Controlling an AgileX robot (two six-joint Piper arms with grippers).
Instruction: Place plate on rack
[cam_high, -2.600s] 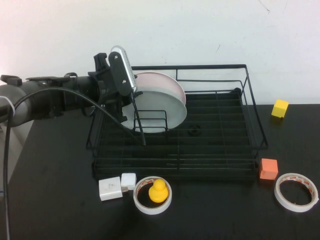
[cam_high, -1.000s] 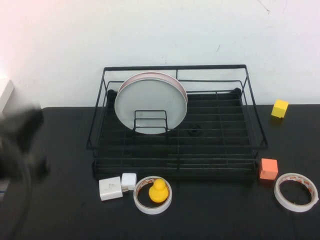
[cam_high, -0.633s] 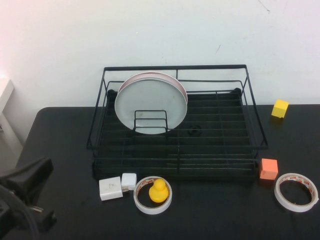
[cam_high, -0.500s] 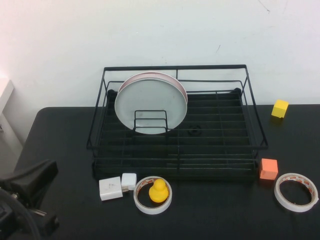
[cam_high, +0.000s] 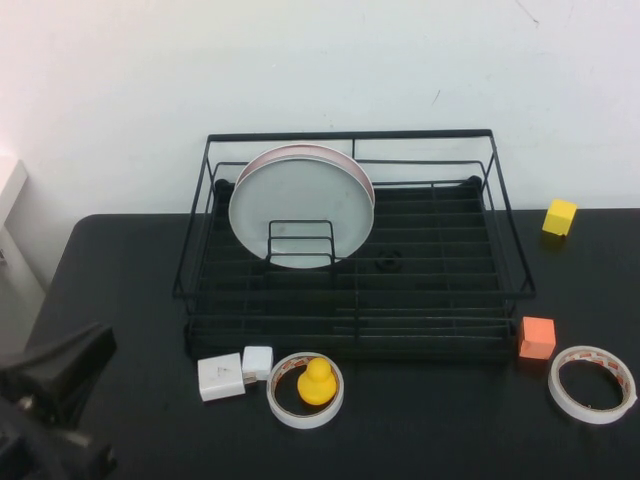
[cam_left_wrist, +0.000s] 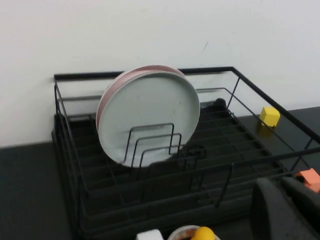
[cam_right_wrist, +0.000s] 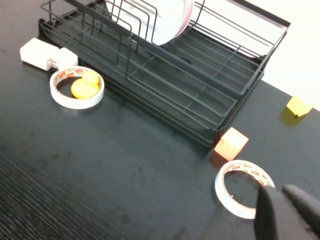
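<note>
The pale grey-white plate (cam_high: 300, 205) stands on edge in the left back part of the black wire rack (cam_high: 350, 135), behind the small divider loop (cam_high: 301, 240). It leans on a pinkish-white plate (cam_high: 362, 178) behind it. Both show in the left wrist view, the plate (cam_left_wrist: 150, 112) in the rack (cam_left_wrist: 145, 74). My left gripper (cam_high: 60, 368) is high over the table's front left, far from the rack, shut and empty (cam_left_wrist: 281, 184). My right gripper (cam_right_wrist: 281, 191) is out of the high view, shut and empty, over a tape roll (cam_right_wrist: 244, 187).
In front of the rack lie two white adapter blocks (cam_high: 222, 376) and a tape roll (cam_high: 282, 398) with a yellow toy (cam_high: 318, 381) in it. An orange cube (cam_high: 537, 337) and another tape roll (cam_high: 592, 384) lie at the front right. A yellow cube (cam_high: 559, 216) sits at the back right.
My left gripper has left the plate standing in the rack and drawn back from the rack's left side to the table's front left corner. The plate stays put.
</note>
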